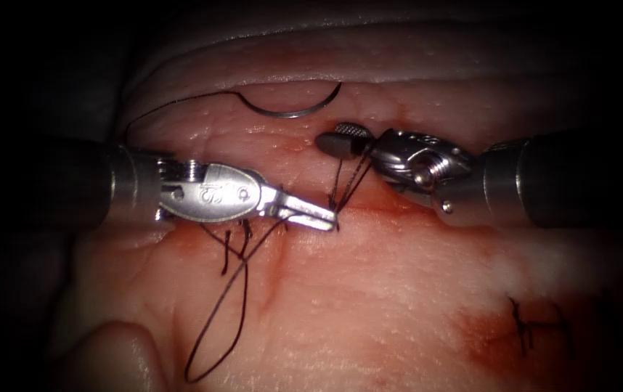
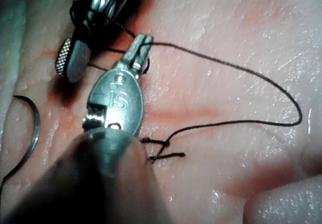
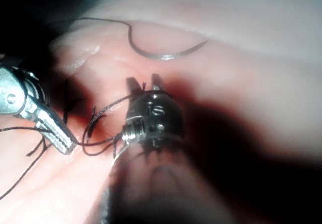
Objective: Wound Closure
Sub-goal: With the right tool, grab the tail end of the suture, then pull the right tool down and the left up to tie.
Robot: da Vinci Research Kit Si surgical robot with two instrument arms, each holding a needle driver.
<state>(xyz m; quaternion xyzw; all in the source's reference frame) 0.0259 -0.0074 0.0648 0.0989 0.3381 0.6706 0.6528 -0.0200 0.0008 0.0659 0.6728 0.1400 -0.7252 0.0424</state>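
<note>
The curved needle [image 1: 290,113] [image 2: 35,128] [image 3: 161,56] lies free on the tissue [image 1: 398,290], beyond both tools and in neither tool's jaws; it is not in the tissue. Its dark thread [image 1: 217,341] trails off to the left and makes a long loop on the near tissue. My left tool [image 1: 330,218] [image 2: 143,40] [image 3: 70,147] is shut on the thread at its tip, at the red line of the cut [image 1: 377,208]. My right tool [image 1: 331,136] [image 3: 144,83] hovers just above and to the right, jaws open, holding nothing. Thread strands [image 1: 348,174] wrap around it.
A tied stitch with short cut ends [image 1: 233,247] [image 2: 163,151] sits under the left tool's wrist. Another dark stitch [image 1: 533,323] lies at the lower right in a patch of red fluid. A pale rounded fold of tissue [image 1: 115,356] rises at the near left.
</note>
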